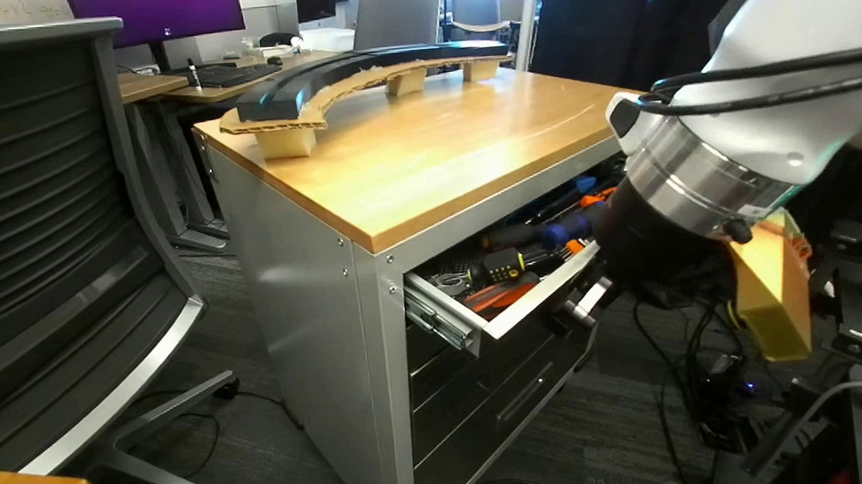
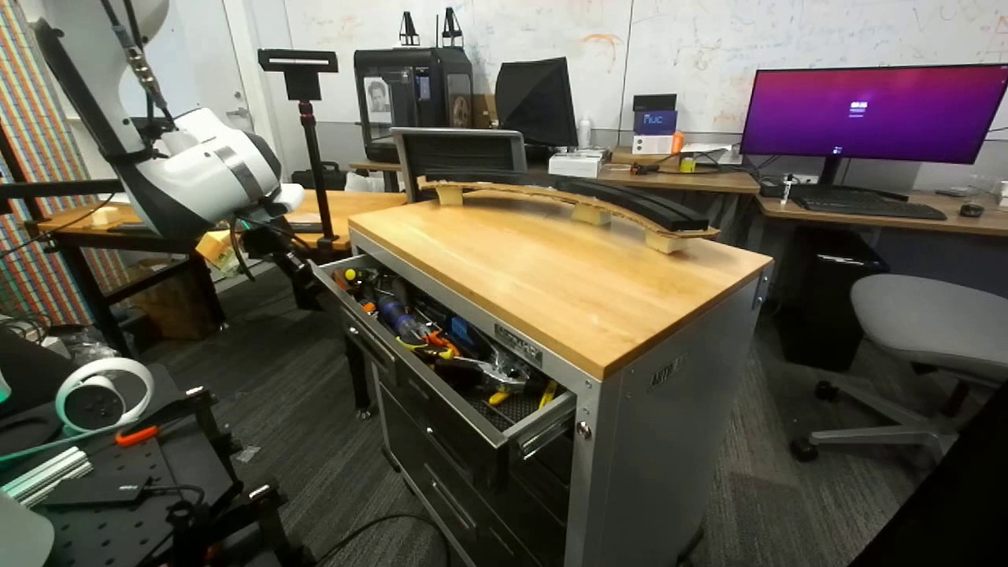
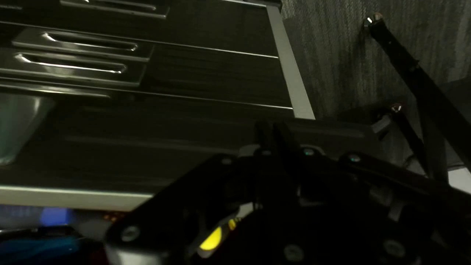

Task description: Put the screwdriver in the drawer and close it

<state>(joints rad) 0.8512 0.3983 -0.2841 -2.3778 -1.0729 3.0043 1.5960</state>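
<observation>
The drawer stands pulled out of the metal cabinet and is full of mixed tools; its side wall shows in an exterior view. A blue-handled tool that looks like a screwdriver lies among them, also seen in an exterior view and the wrist view. I cannot tell which tool is the task's screwdriver. My gripper is dark, its fingers close together with nothing visible between them. It is just outside the drawer front, near one end, pointing down; it shows in an exterior view. Contact cannot be told.
The wooden cabinet top carries a curved black piece on cardboard and blocks. An office chair stands beside the cabinet. A black stand rises behind the drawer's far end. Cables lie on the floor.
</observation>
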